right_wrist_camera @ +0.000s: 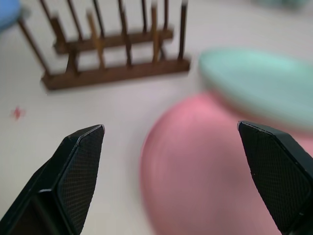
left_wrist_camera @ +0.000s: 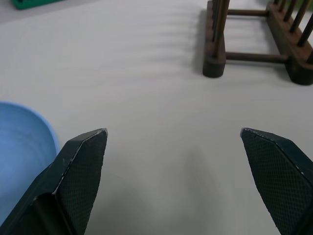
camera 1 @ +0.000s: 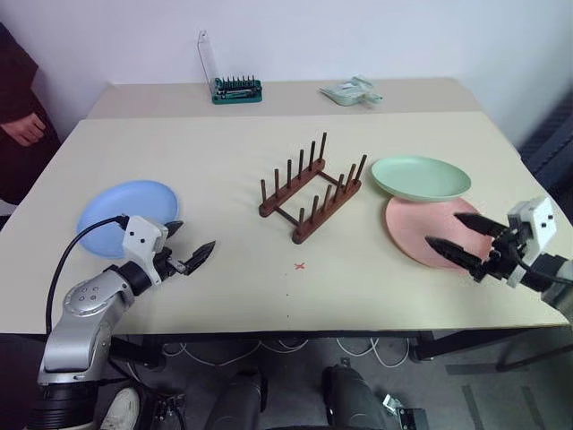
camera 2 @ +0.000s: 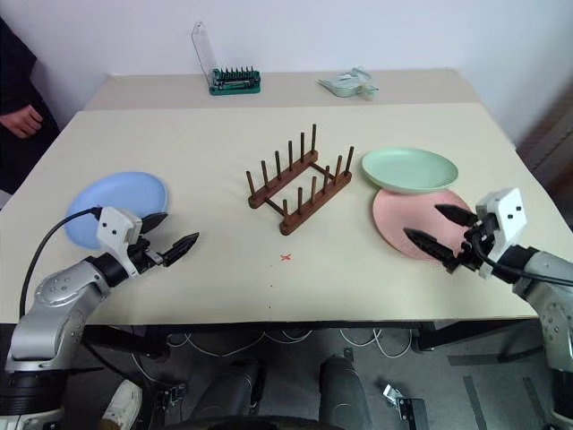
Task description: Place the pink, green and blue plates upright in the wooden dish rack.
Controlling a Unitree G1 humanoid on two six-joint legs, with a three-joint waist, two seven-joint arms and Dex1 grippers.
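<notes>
Wooden dish rack [camera 1: 311, 189] sits mid-tabletop [camera 1: 269, 278], no plates in it, pegs upright, well apart from both tools and between them. Left tool [camera 1: 190, 244] hovers just over the tabletop, fingers spread wide, nothing held; blue plate [camera 1: 125, 216] lies flat just behind and to its outer side, its rim close to the near finger but apart from it as far as can be told. Right tool [camera 1: 458, 235] has its fingers spread wide too, holding nothing, over the near edge of the pink plate [camera 1: 421, 231]; contact can't be told. Green plate [camera 1: 420, 177] is just past the pink one, overlapping its far rim. Small red mark [camera 1: 299, 266] on the tabletop between the tools, nearer than the rack. Green tool case [camera 1: 235, 89] and pale object [camera 1: 351, 92] at the far edge.
</notes>
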